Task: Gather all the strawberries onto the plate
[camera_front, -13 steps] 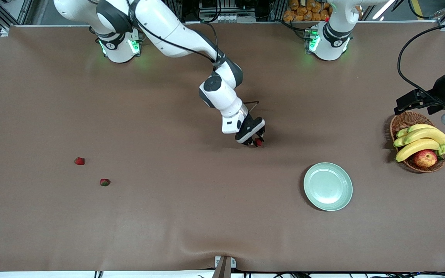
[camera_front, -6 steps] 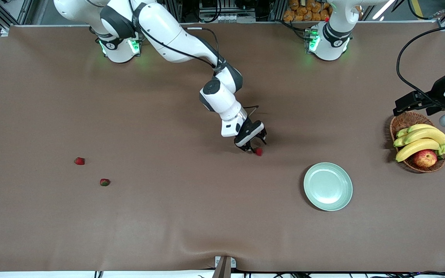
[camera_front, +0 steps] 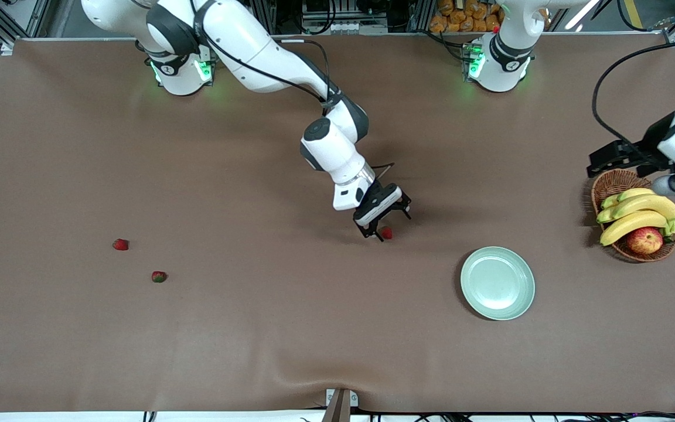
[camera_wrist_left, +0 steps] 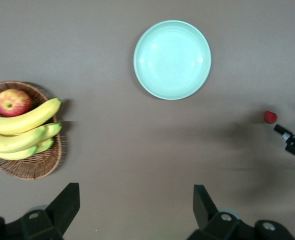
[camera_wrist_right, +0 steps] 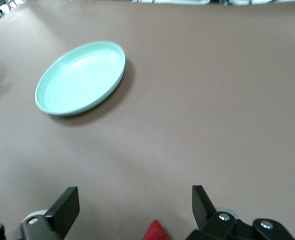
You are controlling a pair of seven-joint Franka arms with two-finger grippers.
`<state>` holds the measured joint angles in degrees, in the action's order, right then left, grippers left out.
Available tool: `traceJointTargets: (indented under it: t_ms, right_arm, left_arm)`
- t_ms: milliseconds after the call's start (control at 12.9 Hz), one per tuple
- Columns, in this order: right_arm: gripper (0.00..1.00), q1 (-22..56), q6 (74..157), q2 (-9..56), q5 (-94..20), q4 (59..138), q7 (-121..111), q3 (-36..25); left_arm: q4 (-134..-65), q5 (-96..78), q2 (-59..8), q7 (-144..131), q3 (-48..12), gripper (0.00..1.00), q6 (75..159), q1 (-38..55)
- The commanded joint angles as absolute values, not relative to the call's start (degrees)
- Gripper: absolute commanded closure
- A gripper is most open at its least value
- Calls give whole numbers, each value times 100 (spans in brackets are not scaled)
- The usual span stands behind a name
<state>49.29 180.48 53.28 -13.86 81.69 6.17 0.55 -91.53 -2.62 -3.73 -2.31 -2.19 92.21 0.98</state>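
Note:
One strawberry (camera_front: 386,233) lies on the brown table between the spread fingers of my right gripper (camera_front: 388,225), which is open just above it. In the right wrist view that strawberry (camera_wrist_right: 155,231) shows at the edge, between the right gripper's (camera_wrist_right: 135,197) fingers. Two more strawberries (camera_front: 120,244) (camera_front: 159,276) lie toward the right arm's end of the table. The mint-green plate (camera_front: 497,283) (camera_wrist_left: 172,59) (camera_wrist_right: 81,77) holds nothing. My left gripper (camera_front: 607,158) (camera_wrist_left: 135,200) hangs open and empty, high beside the basket.
A wicker basket (camera_front: 610,187) (camera_wrist_left: 27,167) with bananas (camera_front: 636,214) and an apple (camera_front: 645,240) stands at the left arm's end of the table. The left wrist view also shows the strawberry (camera_wrist_left: 270,117) beside the right gripper's fingers (camera_wrist_left: 287,135).
My right gripper has opened and let go of the strawberry, which now rests on the table short of the plate. The left arm drifted slightly.

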Motion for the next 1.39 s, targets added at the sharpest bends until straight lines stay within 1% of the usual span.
traceJointTargets:
  t_ms: [0,77,155,309,464,619,851,1083,1160,1315]
  right_arm:
    - [0,4659,17930,4870,-1310,8551,571,105]
    - [0,4571,17782,4721,-1310,8604,571,105]
    - [0,4457,17424,4528,-1310,8613,571,97]
    - [0,4159,16493,4150,-1310,8578,571,97]
    - [0,3834,15833,3825,-1310,8622,571,97]
    - [0,3430,14980,3534,-1310,8622,580,88]
    - [0,2814,13925,3393,-1292,8639,589,-8]
    - [0,2663,13019,3445,-1187,8780,580,-692]
    - [0,2637,12938,3489,-1065,8841,563,-868]
    - [0,2340,12929,3489,-583,8965,152,-914]
  left_arm:
    - [-8956,-596,-719,-263,-255,0,9246,289]
    - [-8878,-702,-860,-264,-255,0,9368,386]
    - [-8868,-773,-1009,-264,-255,0,9500,465]
    - [-8868,-966,-1212,-351,-246,0,9860,667]
    - [-8868,-993,-1352,-640,-255,0,10080,887]
    - [-8868,-958,-1572,-948,-246,0,10439,1220]
    - [-8877,-905,-2134,-1439,-229,0,11186,1765]
    - [-8894,-905,-2670,-1819,-229,0,11811,2214]
    - [-8912,-905,-2837,-1837,-229,0,11978,2345]
    - [-8921,-905,-3145,-1898,-229,0,12181,2530]
